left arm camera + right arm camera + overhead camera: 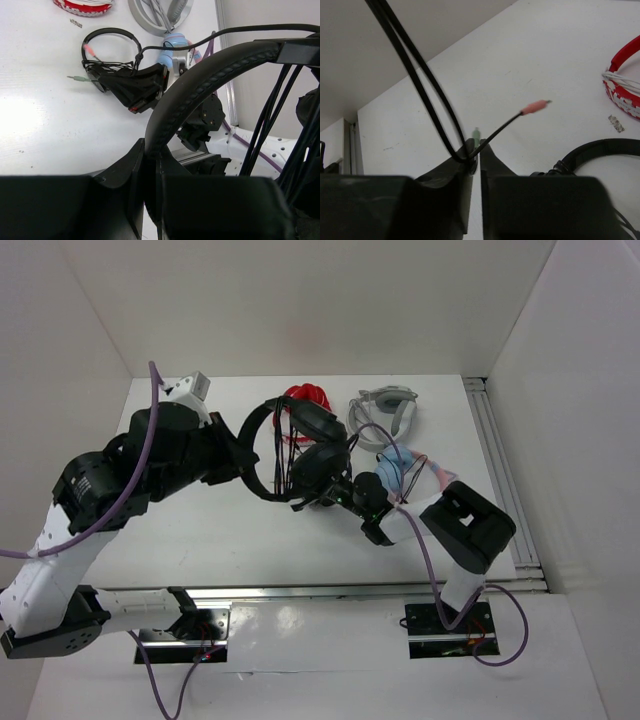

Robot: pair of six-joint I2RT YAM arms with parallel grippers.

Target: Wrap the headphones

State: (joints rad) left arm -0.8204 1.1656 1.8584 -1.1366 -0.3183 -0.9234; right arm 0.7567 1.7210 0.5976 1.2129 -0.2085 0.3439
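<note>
The large black headphones [318, 448] hang in the air above the table's middle. My left gripper [250, 458] is shut on their padded headband [210, 75], which runs between its jaws [152, 160]. Thin black cable strands [270, 125] run across the headband's arc. My right gripper [325, 492] is shut on the cable [420, 75] just below the cups. In the right wrist view a pink plug [535, 106] and a green plug [476, 134] stick out past the closed fingertips [476, 152]. My right gripper also shows in the left wrist view [105, 82].
A smaller black on-ear pair [110, 35] lies on the table under my right gripper. A red pair [305, 397] and a grey-white pair [385, 410] lie at the back. A light-blue item [392, 472] sits by my right arm. White walls enclose the table.
</note>
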